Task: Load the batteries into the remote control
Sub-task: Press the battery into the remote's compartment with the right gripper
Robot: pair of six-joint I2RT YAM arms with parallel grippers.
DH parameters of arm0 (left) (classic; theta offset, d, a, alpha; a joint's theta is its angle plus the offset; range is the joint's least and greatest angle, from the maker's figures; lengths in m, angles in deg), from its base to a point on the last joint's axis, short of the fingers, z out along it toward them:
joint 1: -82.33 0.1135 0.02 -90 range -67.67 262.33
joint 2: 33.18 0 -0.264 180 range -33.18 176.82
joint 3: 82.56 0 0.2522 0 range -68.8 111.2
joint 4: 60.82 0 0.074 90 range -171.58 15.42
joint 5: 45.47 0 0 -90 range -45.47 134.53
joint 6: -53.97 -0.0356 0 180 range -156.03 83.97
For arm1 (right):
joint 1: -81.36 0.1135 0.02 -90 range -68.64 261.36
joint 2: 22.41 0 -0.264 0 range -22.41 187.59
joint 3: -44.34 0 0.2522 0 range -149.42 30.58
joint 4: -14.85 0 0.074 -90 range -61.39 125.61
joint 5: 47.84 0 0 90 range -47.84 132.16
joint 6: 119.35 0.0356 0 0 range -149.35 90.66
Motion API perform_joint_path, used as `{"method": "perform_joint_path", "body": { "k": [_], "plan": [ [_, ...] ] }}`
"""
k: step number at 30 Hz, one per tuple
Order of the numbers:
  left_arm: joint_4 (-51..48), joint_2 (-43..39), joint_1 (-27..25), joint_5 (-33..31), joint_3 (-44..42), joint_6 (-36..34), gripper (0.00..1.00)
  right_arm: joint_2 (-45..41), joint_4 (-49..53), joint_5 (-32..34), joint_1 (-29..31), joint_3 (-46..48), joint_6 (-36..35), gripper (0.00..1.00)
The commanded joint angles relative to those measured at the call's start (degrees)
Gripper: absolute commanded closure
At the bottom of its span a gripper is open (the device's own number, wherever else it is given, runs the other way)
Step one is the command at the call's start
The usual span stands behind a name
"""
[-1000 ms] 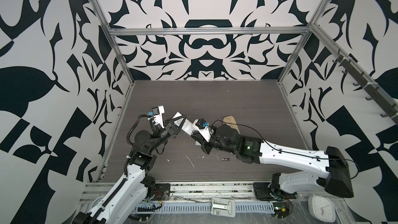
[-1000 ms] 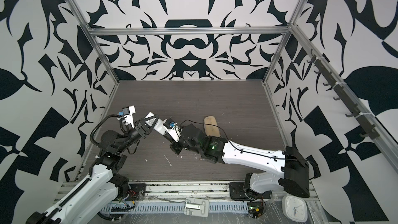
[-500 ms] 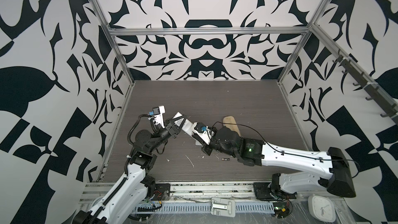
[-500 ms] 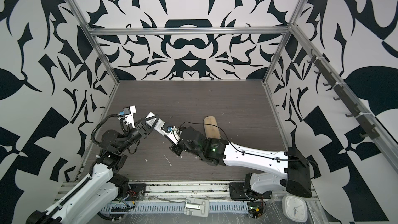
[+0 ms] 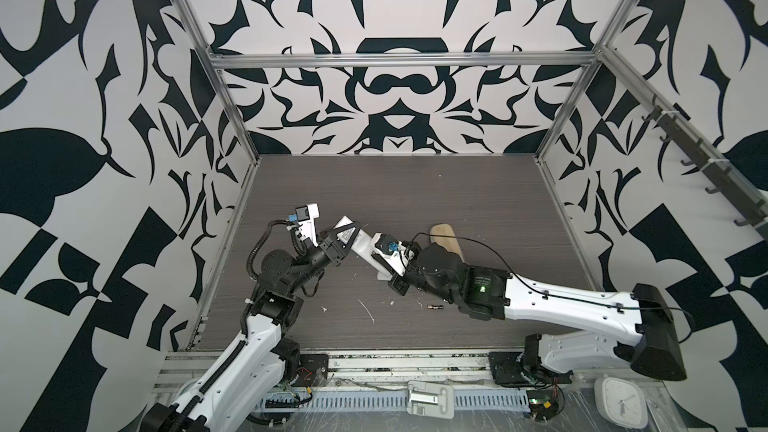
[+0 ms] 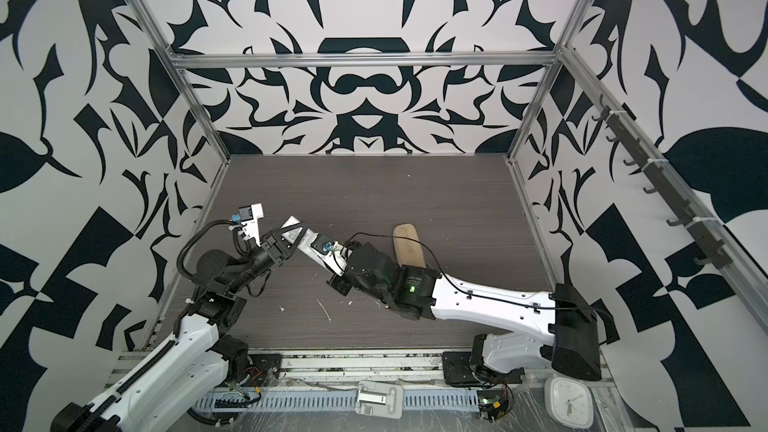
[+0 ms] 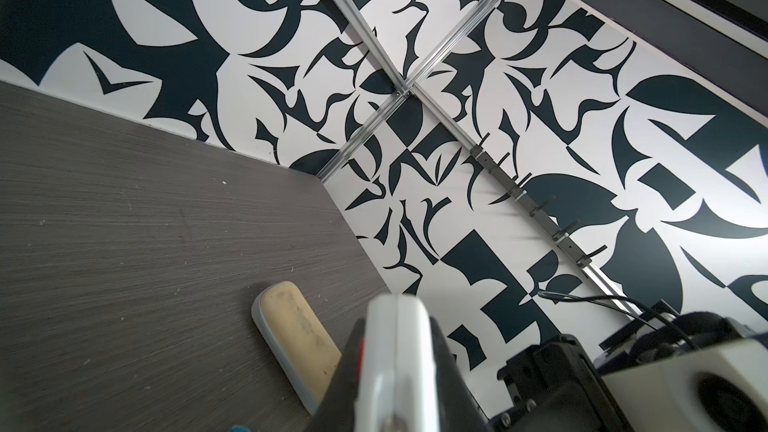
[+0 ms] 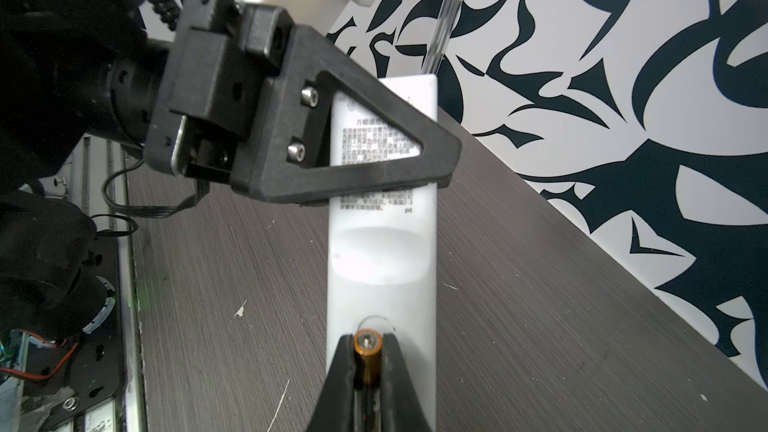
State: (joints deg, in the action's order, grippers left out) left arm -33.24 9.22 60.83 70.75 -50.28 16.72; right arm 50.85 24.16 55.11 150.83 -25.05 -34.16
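The remote control (image 5: 363,248) (image 6: 305,243) is held tilted above the table, plain white back up, with my left gripper (image 5: 347,234) (image 7: 395,367) shut on its upper part. In the right wrist view the left gripper's triangular finger (image 8: 353,151) crosses the remote control (image 8: 382,251) over its printed label. My right gripper (image 8: 368,347) (image 5: 388,272) is shut on one of the batteries (image 8: 368,351), whose metal tip sits over the remote's back near its lower end. A second battery (image 5: 435,306) lies on the table beneath the right arm.
A tan oblong case (image 5: 446,238) (image 7: 299,334) lies on the table just behind the right wrist. White scraps (image 5: 365,311) are scattered near the front. The right arm's cable (image 5: 490,247) loops over the case. Patterned walls enclose the table.
My right arm has risen slightly with the battery. The left arm and the remote have stayed put.
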Motion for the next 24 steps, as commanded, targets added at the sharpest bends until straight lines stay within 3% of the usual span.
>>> {"method": "perform_joint_path", "body": {
  "k": [1, 22, 24],
  "plan": [
    [3.53, -0.28, 0.25, 0.95, 1.78, 1.04, 1.00, 0.28, -3.58, 1.02, 0.25, -0.01, -0.71, 1.00],
    [4.14, -1.00, 1.04, 1.55, 2.09, 2.47, 1.00, 0.08, -5.64, 0.24, 0.27, 3.73, 0.75, 1.00],
    [4.24, -1.08, 1.04, 1.56, 2.01, 2.51, 1.00, 0.01, -5.92, 0.54, 0.23, 4.00, 1.20, 0.95]
  ]
}}
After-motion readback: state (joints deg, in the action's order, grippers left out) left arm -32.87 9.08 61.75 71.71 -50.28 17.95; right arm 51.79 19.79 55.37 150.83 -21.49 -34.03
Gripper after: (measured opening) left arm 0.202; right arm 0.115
